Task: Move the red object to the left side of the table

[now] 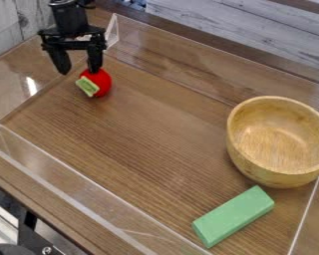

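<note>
The red object (pixel 96 83), a small rounded toy with a pale green stem end, lies on the table (pixel 162 149) at the far left. My gripper (pixel 73 64) points straight down just behind and slightly left of it. Its two black fingers stand open and apart, with nothing between them, and the right fingertip is close to the toy's far edge. Whether it touches the toy cannot be told.
A wooden bowl (pixel 279 137) sits at the right. A flat green block (pixel 234 215) lies near the front right corner. Low clear acrylic walls (pixel 43 149) border the tabletop, with one upright panel (pixel 109 30) right behind the gripper.
</note>
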`<state>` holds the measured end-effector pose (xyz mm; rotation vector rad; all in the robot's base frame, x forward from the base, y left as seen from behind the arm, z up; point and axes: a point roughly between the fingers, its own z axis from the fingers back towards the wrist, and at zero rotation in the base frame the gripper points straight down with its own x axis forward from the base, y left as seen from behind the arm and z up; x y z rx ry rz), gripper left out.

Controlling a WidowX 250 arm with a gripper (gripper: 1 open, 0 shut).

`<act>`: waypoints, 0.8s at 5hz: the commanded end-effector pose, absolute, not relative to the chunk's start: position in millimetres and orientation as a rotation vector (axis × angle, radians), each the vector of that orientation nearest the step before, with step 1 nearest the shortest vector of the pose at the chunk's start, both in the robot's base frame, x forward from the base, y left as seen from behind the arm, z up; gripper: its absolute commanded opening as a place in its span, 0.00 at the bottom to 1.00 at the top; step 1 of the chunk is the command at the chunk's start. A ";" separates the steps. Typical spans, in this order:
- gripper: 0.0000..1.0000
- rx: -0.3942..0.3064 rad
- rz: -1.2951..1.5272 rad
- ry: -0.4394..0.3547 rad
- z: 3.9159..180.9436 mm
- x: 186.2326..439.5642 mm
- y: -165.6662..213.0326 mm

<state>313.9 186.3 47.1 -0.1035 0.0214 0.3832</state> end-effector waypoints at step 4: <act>1.00 -0.093 0.396 0.006 65.6 341.1 183.9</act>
